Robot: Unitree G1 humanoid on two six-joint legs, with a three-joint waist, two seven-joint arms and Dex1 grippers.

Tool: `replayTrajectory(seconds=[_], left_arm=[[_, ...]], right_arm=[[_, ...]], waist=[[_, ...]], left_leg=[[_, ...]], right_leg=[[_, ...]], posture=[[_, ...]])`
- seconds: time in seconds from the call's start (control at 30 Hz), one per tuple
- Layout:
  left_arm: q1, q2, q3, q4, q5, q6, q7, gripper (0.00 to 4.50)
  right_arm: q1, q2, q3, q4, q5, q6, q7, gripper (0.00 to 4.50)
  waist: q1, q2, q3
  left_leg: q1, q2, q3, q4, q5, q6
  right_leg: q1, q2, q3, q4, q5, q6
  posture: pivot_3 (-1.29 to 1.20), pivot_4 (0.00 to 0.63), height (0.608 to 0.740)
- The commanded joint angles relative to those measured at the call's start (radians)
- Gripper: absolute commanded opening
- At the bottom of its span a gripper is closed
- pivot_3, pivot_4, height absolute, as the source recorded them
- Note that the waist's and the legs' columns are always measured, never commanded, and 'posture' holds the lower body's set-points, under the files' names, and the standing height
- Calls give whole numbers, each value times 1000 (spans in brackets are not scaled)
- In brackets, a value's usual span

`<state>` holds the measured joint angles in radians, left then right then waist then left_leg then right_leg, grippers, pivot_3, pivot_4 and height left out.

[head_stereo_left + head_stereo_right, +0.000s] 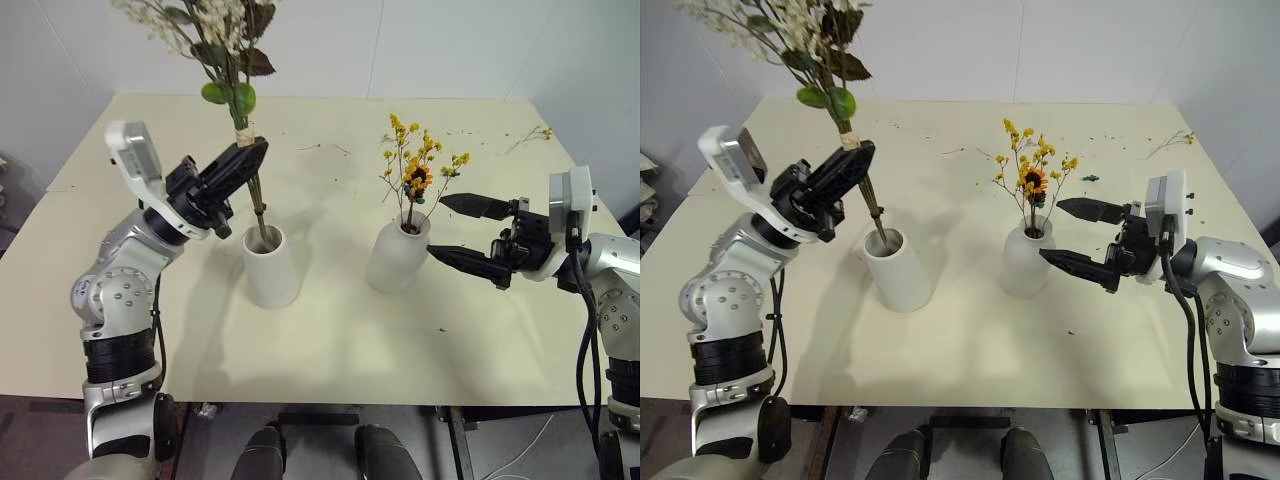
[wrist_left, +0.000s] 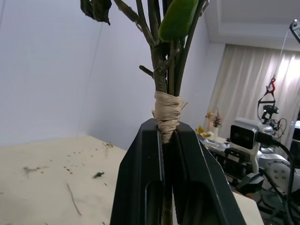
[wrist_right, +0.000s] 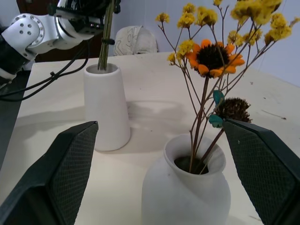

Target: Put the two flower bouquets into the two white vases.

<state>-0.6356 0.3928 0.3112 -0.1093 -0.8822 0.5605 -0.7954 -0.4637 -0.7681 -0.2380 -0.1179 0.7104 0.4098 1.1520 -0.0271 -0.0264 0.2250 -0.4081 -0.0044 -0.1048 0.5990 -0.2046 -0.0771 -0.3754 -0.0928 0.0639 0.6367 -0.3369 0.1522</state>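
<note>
Left gripper (image 1: 238,163): clamped on large bouquet (image 1: 232,90), stem ends apparently inside tapered vase (image 1: 270,266) below. Right gripper (image 1: 468,232): open, just beside bottle vase (image 1: 398,258) holding yellow bunch (image 1: 415,172).

table (image 1: 330,350): cream, twig-littered | walls (image 1: 420,45): white | curtains (image 2: 243,89): pale

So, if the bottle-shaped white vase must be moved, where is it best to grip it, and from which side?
Probably the bottle-shaped vase is best gripped across its rounded body below the neck, from the robot's right: the open right gripper is level there, and the yellow bouquet blocks the top.

Loose twigs (image 1: 528,137) and plant scraps litter the cream table (image 1: 330,350).
</note>
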Motion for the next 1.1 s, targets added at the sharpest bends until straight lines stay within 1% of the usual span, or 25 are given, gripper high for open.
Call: replayTrajectory(seconds=[0.03, 0.1, 0.17, 0.23, 0.3, 0.43, 0.53, 0.63, 0.67, 0.83, 0.9, 1.0, 1.1], left_arm=[[30, 13, -20, -13, 32, -57, -47, 11], [38, 15, -27, 14, 77, -123, -75, 11], [38, 15, -27, 36, 91, -139, -72, 11], [40, 17, -25, 40, 87, -137, -70, 696], [51, 29, -23, 25, 73, -120, -73, 1184], [70, 53, -12, 5, 74, -129, -78, 2432], [82, 103, -9, -13, 52, -93, -104, 3355], [112, 197, -19, -39, 42, -50, -181, 4350], [120, 229, -19, -39, 46, -40, -198, 4488], [117, 334, -14, -24, 69, -37, -253, 4488], [101, 374, -14, 10, 97, -79, -304, 4488], [84, 373, -23, 15, 107, -105, -313, 4488], [47, 341, -84, 41, 143, -140, -338, 4488]], right_arm=[[-4, 4, -27, -42, 14, -10, -19, 4500], [-3, 4, -27, -46, 16, -8, -27, 4500], [2, 5, -28, -51, 18, -8, -33, 4500], [8, 6, -30, -57, 19, -8, -38, 4500], [14, 6, -33, -61, 23, -8, -41, 4500], [19, 6, -40, -58, 24, -13, -40, 4500], [15, 12, -35, -47, 19, -20, -39, 4500], [13, 16, -32, -30, 11, -32, -31, 4500], [11, 17, -30, -25, 9, -35, -29, 4500], [12, 11, -36, -7, 9, -47, -13, 4500], [0, 7, -32, 9, 3, -50, -7, 4500], [1, -7, -45, 28, 2, -58, 9, 4500], [-3, -10, -42, 43, -14, -72, 11, 4500]], waist=[[-1, 0, 0], [0, 0, 0], [1, 0, 0], [2, 0, 0], [1, 0, 0], [0, 0, 0], [0, 0, 0], [-1, 0, 0], [-2, 0, 0], [0, 0, 0], [0, 0, 0], [1, 0, 0], [1, 0, 0]], left_leg=[[0, 0, 0, 0, 0, 0], [0, 0, 0, 0, 0, 0], [0, 0, 0, 0, 0, 0], [0, 0, 0, 0, 0, 0], [0, 0, 0, 0, 0, 0], [0, 0, 0, -1, 0, 0], [0, 0, 0, -1, 0, 0], [0, 0, 0, -2, 0, 0], [0, 0, 0, -2, 0, 0], [0, 0, 0, -3, 0, 0], [0, 0, 0, -3, 0, 0], [0, 0, 0, -4, 0, 0], [0, 0, 0, -4, 0, 1]], right_leg=[[0, 0, 0, 0, 0, 0], [0, 0, 0, 0, 0, 0], [0, 0, 0, 0, 0, 0], [0, 0, 0, 0, 0, 0], [0, 0, 0, 0, 0, 0], [0, 0, 0, -1, 0, 0], [0, 0, 0, -1, 0, 0], [0, 0, 0, -1, 0, 0], [0, 0, 0, -1, 0, 0], [0, 0, 0, -1, 0, -1], [0, 0, 0, -1, 0, -1], [0, 0, 0, -2, -1, -1], [0, 0, 0, -3, -1, -1]], posture=[[0, 150, 740], [0, 150, 740], [0, 150, 740], [0, 150, 740], [0, 150, 740], [0, 150, 740], [0, 150, 740], [0, 150, 740], [0, 150, 740], [0, 150, 740], [0, 150, 740], [0, 150, 740], [0, 150, 740]])
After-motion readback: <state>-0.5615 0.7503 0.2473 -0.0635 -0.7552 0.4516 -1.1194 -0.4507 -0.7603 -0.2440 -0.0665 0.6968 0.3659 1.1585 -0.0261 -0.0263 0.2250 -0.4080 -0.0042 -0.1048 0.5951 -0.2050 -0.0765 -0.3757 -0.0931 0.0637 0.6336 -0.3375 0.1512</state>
